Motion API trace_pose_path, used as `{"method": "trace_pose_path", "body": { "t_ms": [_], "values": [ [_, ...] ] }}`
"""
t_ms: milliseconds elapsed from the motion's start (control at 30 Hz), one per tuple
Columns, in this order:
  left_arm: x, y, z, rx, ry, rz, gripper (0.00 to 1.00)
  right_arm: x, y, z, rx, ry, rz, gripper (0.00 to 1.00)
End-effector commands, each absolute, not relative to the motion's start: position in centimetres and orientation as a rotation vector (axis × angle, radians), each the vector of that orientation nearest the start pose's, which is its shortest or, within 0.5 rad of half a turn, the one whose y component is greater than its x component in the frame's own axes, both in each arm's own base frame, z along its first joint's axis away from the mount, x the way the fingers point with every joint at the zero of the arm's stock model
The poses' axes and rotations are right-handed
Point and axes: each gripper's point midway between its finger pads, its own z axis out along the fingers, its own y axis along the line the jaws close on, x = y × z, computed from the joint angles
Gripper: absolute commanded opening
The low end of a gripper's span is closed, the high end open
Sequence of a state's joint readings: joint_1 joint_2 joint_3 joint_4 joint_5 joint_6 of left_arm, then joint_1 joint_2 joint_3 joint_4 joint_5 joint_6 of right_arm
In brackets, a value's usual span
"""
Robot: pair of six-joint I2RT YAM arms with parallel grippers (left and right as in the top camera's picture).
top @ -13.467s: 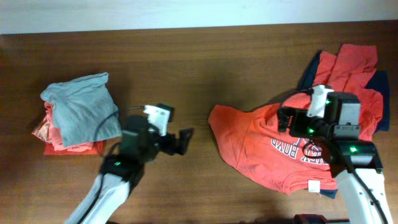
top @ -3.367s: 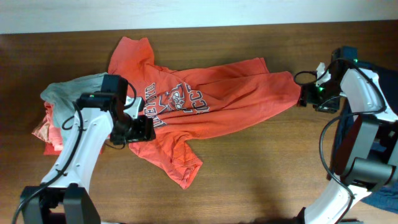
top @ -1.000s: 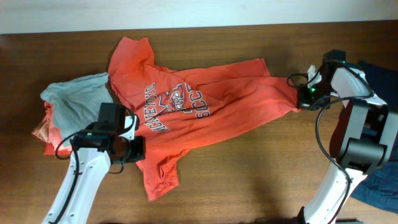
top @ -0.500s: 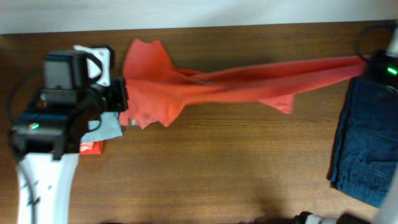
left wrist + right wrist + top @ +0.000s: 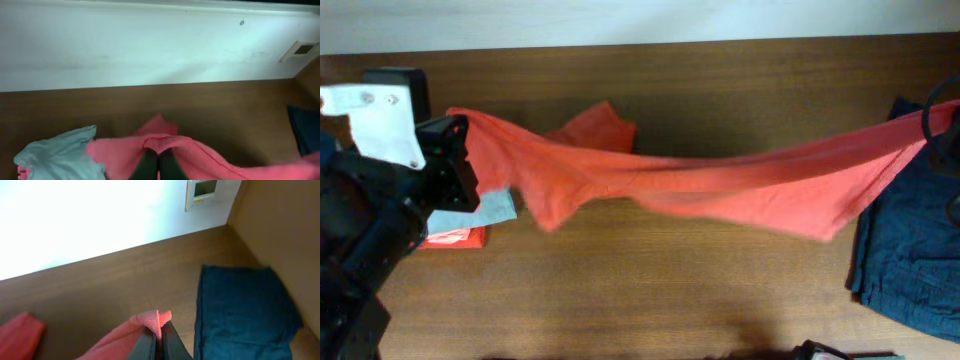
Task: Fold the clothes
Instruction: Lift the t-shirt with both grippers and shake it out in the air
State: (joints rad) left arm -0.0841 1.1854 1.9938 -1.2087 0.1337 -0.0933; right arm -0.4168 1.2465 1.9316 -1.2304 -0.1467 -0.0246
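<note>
A coral-red T-shirt hangs stretched in the air across the table, sagging in the middle. My left gripper is shut on its left end, raised high and close to the overhead camera. In the left wrist view the dark fingers pinch a fold of the coral cloth. My right gripper is shut on the shirt's other end, at the right edge of the overhead view. A pale grey-blue shirt lies on a coral one at the left, mostly hidden by my left arm. A dark navy garment lies at the right.
The brown wooden table runs under the hanging shirt. A white wall stands along its far edge, with a wall socket near the right corner. My left arm covers the near left of the overhead view.
Both arms have lifted the coral-red shirt higher and pulled it longer between them. The left arm has risen toward the overhead camera and the shirt's lower edge now hangs further right.
</note>
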Motion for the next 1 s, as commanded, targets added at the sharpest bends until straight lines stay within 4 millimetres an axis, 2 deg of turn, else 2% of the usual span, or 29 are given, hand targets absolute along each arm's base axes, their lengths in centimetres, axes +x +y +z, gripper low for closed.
{"method": "trace_pose_path", "body": {
  "t_ms": [0,133,300,400,467,500,567,633,667,733,800,833,900,967],
  "values": [
    [30.1,-4.7,46.2,0.088,2.046,-0.224,0.00,30.8,-11.4,40.9,0.380,2.176,-0.098,0.04],
    [34.9,-5.1,43.2,0.085,2.127,-0.224,0.00,33.9,-12.7,37.1,0.409,2.288,-0.067,0.04],
    [43.8,-5.9,37.3,0.084,2.215,-0.228,0.01,39.3,-13.8,30.8,0.382,2.426,-0.010,0.04],
    [49.7,-6.4,34.1,0.088,2.191,-0.225,0.00,43.0,-13.7,28.2,0.345,2.436,0.013,0.04],
    [53.6,-6.7,33.2,0.108,2.118,-0.215,0.00,45.5,-13.4,27.3,0.331,2.407,0.024,0.04],
    [55.1,-6.8,33.4,0.113,2.068,-0.211,0.00,46.5,-13.1,27.4,0.323,2.380,0.028,0.04],
    [56.9,-6.6,35.2,0.110,1.960,-0.205,0.00,47.9,-12.7,28.7,0.318,2.317,0.031,0.04],
    [57.7,-6.0,38.9,0.102,1.836,-0.195,0.00,48.9,-12.4,31.4,0.321,2.233,0.035,0.04],
    [57.5,-4.9,43.3,0.081,1.735,-0.171,0.00,49.1,-12.5,34.3,0.340,2.164,0.028,0.04],
    [56.5,-3.4,47.4,0.061,1.663,-0.148,0.00,48.9,-12.7,37.8,0.339,2.091,0.009,0.04],
    [55.2,-2.0,50.4,0.043,1.624,-0.128,0.00,48.4,-12.7,40.1,0.330,2.051,-0.013,0.04],
    [54.5,-1.4,51.5,0.035,1.618,-0.120,0.00,48.0,-13.0,40.9,0.339,2.040,-0.038,0.04],
    [53.5,-0.8,52.0,0.028,1.642,-0.118,0.00,47.4,-13.5,41.1,0.361,2.052,-0.078,0.04],
    [52.6,-1.1,50.5,0.038,1.728,-0.141,0.00,46.7,-13.5,39.6,0.355,2.117,-0.101,0.04]
  ]
}}
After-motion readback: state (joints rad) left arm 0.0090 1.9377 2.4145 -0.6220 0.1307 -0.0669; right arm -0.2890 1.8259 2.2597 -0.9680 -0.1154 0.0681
